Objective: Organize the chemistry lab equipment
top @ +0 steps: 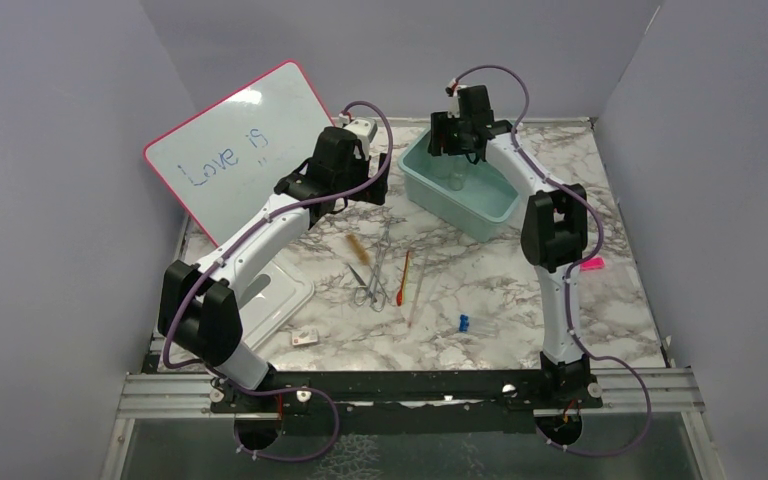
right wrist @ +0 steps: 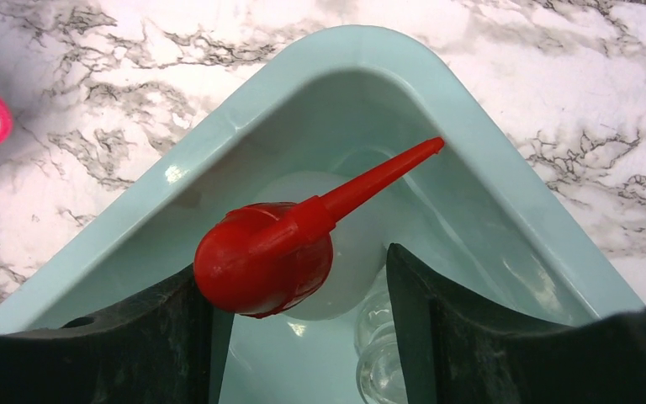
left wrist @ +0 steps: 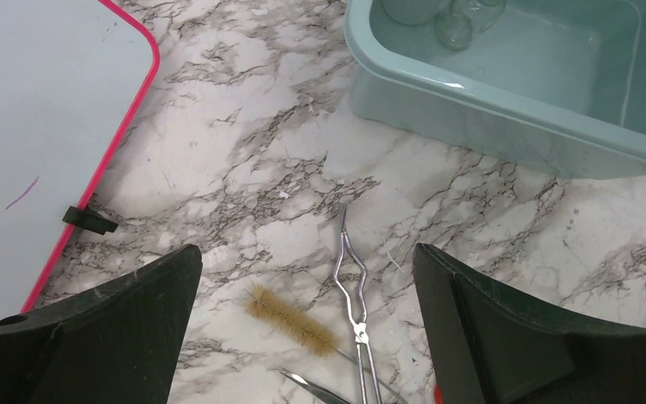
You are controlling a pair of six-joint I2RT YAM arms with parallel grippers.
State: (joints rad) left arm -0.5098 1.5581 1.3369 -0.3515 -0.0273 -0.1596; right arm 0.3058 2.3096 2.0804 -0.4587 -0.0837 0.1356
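Observation:
The clear squeeze bottle with its red nozzle cap (right wrist: 265, 257) stands in a corner of the teal bin (right wrist: 219, 135), and my right gripper (right wrist: 299, 286) is closing on it, the cap against the left finger. On the marble lie a brown-bristle brush (left wrist: 290, 320), metal scissor-like forceps (left wrist: 352, 278) and a pair of scissors (left wrist: 315, 387). My left gripper (left wrist: 307, 278) hangs wide open above them with nothing between its fingers. A thin red stick (top: 401, 280) and a clear rod (top: 416, 292) lie right of the forceps (top: 375, 270).
A pink-framed whiteboard (top: 230, 150) leans at the back left. Clear glass flasks (left wrist: 454, 25) sit in the bin (top: 430, 190). A clear lid (top: 282, 295), a small card (top: 305, 338), a blue piece (top: 464, 322) and a pink piece (top: 590, 264) lie on the table.

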